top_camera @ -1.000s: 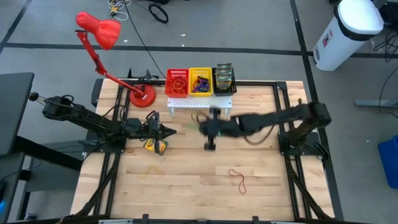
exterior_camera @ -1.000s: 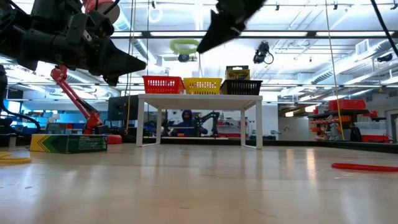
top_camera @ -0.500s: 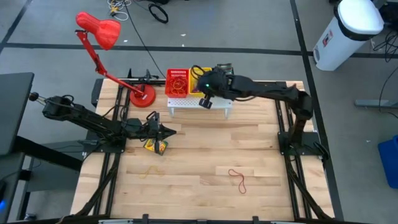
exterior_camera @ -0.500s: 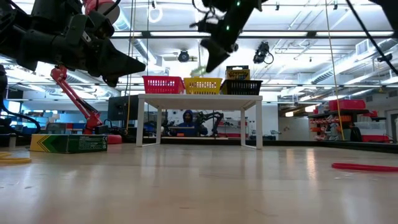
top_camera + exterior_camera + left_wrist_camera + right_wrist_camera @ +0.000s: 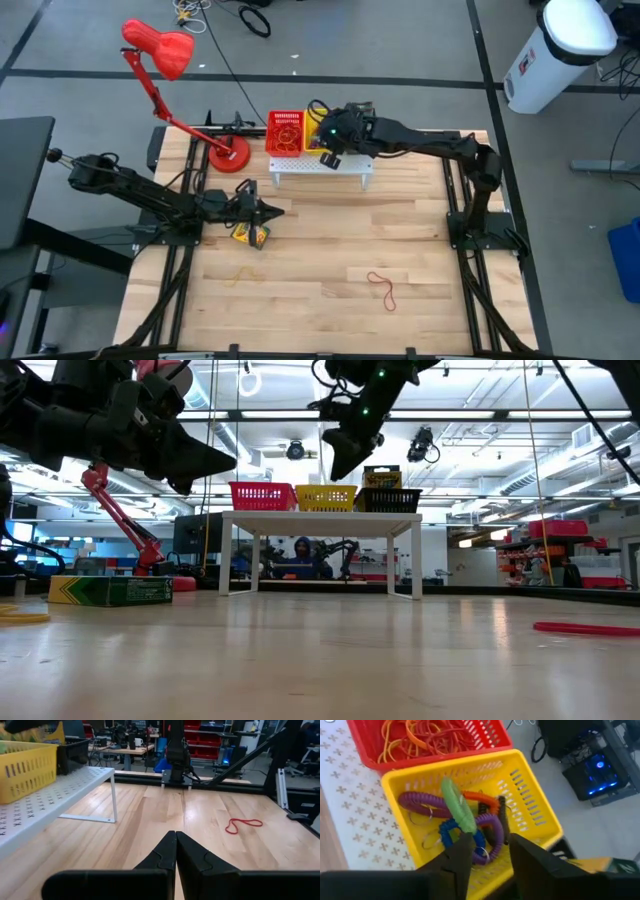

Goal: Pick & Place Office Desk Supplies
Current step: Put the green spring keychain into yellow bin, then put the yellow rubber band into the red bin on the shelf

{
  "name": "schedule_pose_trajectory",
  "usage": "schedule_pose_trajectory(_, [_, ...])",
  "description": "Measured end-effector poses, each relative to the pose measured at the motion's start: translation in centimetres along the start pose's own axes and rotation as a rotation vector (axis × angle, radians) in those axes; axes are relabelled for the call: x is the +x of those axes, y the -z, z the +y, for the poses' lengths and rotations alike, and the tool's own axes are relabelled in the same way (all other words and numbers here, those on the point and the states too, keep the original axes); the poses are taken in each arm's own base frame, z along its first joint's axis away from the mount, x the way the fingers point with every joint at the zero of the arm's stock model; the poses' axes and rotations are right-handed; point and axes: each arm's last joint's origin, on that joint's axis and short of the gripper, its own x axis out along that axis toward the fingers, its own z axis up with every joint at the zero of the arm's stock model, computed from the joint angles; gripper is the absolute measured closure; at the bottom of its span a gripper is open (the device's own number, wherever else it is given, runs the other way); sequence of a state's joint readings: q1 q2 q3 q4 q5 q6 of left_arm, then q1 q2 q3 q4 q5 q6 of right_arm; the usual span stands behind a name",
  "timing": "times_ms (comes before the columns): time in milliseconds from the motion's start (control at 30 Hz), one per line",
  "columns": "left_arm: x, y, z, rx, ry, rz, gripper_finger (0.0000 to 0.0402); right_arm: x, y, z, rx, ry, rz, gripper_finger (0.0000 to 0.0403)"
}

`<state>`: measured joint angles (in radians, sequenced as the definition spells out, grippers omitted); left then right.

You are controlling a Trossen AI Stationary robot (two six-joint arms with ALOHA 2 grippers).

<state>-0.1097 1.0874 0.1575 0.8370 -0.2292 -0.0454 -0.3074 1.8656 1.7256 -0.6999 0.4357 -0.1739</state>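
My right gripper (image 5: pixel 490 840) hangs open above the yellow basket (image 5: pixel 540 805), which holds purple, blue, orange and black coiled bands. A green band (image 5: pixel 456 809) stands on edge at one fingertip, over the basket. The red basket (image 5: pixel 285 132) beside it holds red and orange rubber bands. My left gripper (image 5: pixel 176 845) is shut and level above the table's left part, just over a yellow-and-green crayon box (image 5: pixel 250 235) lying flat. A red rubber band (image 5: pixel 383 288) and an orange one (image 5: pixel 240 272) lie loose on the wood. My right gripper has the green band's lower end (image 5: pixel 465 827) right at the tip of one finger (image 5: pixel 462 845), outside the gap between the jaws. I cannot tell whether the band touches that finger. The fingers slant down from the table's near right.
The baskets, with a black one (image 5: pixel 360 125) on the right, stand on a white perforated rack (image 5: pixel 320 165) at the far edge. A red desk lamp (image 5: pixel 160 50) rises at the far left. Bare wood spreads across the near half.
My right gripper has swung from above the table's middle toward the far edge and a little up, tipping further downward, and now hangs over the yellow basket. The green band has travelled there with it. My left gripper has kept still.
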Motion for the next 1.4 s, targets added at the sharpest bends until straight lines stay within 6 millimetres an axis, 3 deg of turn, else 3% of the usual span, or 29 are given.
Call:
schedule_pose_trajectory(133, [0.1, -0.2, -0.1, -0.002, 0.024, -0.005, 0.039, -1.5, -0.1, -0.7, -0.001, -0.005, -0.017, 0.0242])
schedule_pose_trajectory(233, [0.1, -0.2, -0.1, 0.004, 0.023, -0.005, 0.039, -3.5, -0.2, -1.0, -0.003, -0.011, -0.05, 0.0243])
schedule_pose_trajectory(367, [0.1, -0.2, -0.1, -0.001, 0.021, 0.001, 0.039, -6.5, 0.7, -0.3, -0.014, -0.073, -0.134, 0.0298])
schedule_pose_trajectory(533, [0.1, -0.1, -0.1, 0.001, 0.021, 0.015, 0.0391, -8.2, 4.1, 2.4, -0.023, -0.204, -0.256, 0.0392])
schedule_pose_trajectory(700, [0.1, -0.1, -0.1, 0.0, -0.003, 0.014, 0.0393, -8.4, 8.4, 5.6, 0.039, -0.272, -0.368, 0.0375])
schedule_pose_trajectory(933, [0.1, -0.1, 0.2, -0.004, -0.088, 0.005, 0.0393, -7.5, 13.3, 9.7, 0.093, -0.373, -0.602, 0.0396])
schedule_pose_trajectory(1100, [0.4, -0.5, 0.1, -0.036, -0.1, 0.01, 0.0394, -7.2, 16.0, 11.0, 0.122, -0.467, -0.741, 0.038])
schedule_pose_trajectory(1200, [0.9, -1.2, -0.7, -0.031, -0.069, 0.055, 0.0394, -7.1, 17.0, 11.2, 0.121, -0.47, -0.769, 0.038])
schedule_pose_trajectory(1400, [2.0, -3.0, -3.1, -0.017, 0.001, 0.297, 0.0394, -6.9, 17.1, 11.2, 0.112, -0.466, -0.765, 0.0398])
